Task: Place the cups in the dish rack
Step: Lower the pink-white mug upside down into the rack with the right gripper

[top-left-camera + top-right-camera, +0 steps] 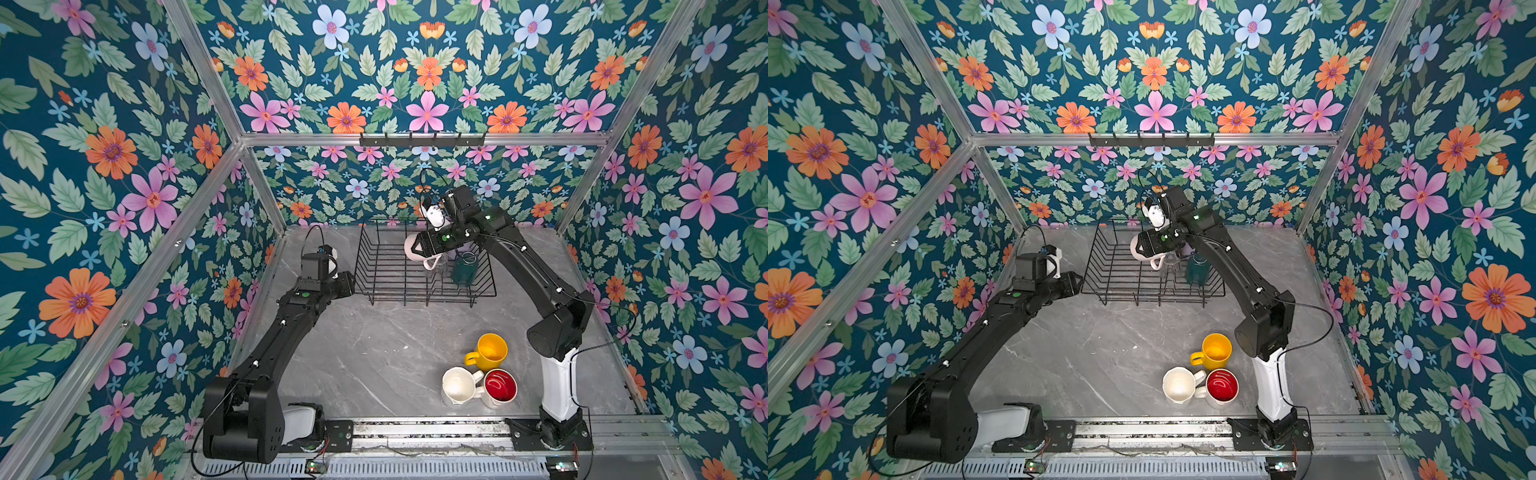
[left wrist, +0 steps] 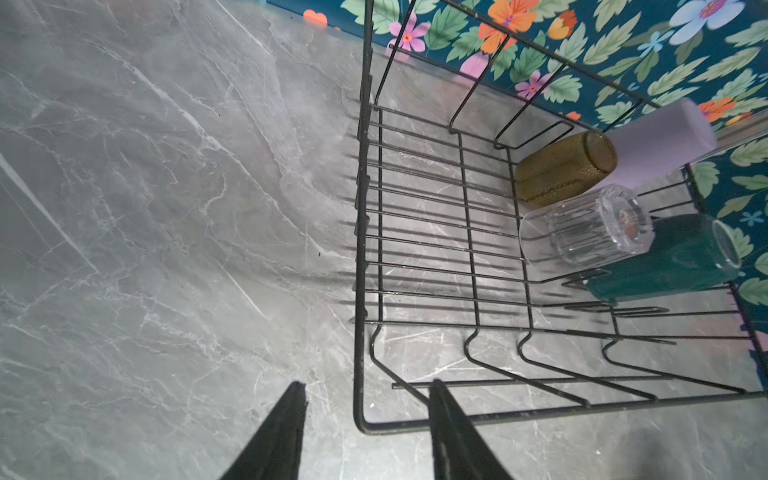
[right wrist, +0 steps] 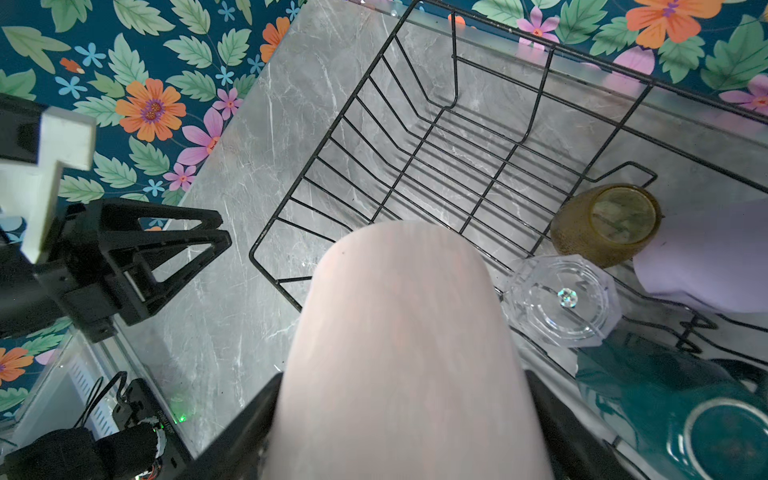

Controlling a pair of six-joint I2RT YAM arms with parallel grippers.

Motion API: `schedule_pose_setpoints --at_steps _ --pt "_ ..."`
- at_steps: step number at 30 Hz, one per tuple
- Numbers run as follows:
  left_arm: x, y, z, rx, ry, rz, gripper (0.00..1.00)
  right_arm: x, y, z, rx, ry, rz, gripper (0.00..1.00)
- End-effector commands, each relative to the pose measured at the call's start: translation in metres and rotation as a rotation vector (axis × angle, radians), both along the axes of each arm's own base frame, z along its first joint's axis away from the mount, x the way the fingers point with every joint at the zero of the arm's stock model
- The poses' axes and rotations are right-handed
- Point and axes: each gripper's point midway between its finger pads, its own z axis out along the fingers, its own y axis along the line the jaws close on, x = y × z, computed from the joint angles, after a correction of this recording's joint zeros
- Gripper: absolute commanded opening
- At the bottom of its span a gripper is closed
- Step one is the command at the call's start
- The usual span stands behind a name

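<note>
The black wire dish rack [image 1: 382, 270] stands at the back of the table. My right gripper [image 3: 401, 382] is shut on a pale pink mug [image 3: 399, 324] and holds it above the rack's middle. Base up at the rack's right end stand an olive-brown glass [image 2: 565, 168], a clear glass [image 2: 598, 226], a dark teal mug [image 2: 673, 257] and a lilac tumbler [image 2: 660, 141]. My left gripper [image 2: 366, 386] hovers open and empty by the rack's near left corner. A yellow mug [image 1: 490, 351], a white faceted mug [image 1: 459, 384] and a red-lined mug [image 1: 500, 386] sit near the front right.
Floral walls with aluminium posts close in the grey marble table [image 1: 374, 353] on three sides. A black hook rail [image 1: 422, 140] hangs on the back wall above the rack. The right arm's base [image 1: 557, 399] stands just right of the three mugs.
</note>
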Motion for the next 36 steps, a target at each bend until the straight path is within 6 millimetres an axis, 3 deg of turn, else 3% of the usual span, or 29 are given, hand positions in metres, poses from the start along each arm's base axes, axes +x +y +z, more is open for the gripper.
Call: schedule_pose_setpoints --at_steps 1,7,21,36 --pt "0.005 -0.006 0.0 -0.003 -0.009 -0.037 0.49 0.001 0.003 0.012 0.027 -0.04 0.016 0.0" --pt "0.011 -0.011 -0.014 -0.016 0.021 -0.053 0.44 0.001 0.004 0.011 0.029 -0.038 0.022 0.0" --pt "0.012 -0.022 -0.032 -0.024 0.06 -0.079 0.15 0.0 0.003 0.006 0.022 -0.034 0.024 0.0" --pt "-0.019 -0.036 -0.032 -0.055 0.085 -0.121 0.0 -0.002 -0.003 -0.001 -0.006 -0.019 0.009 0.0"
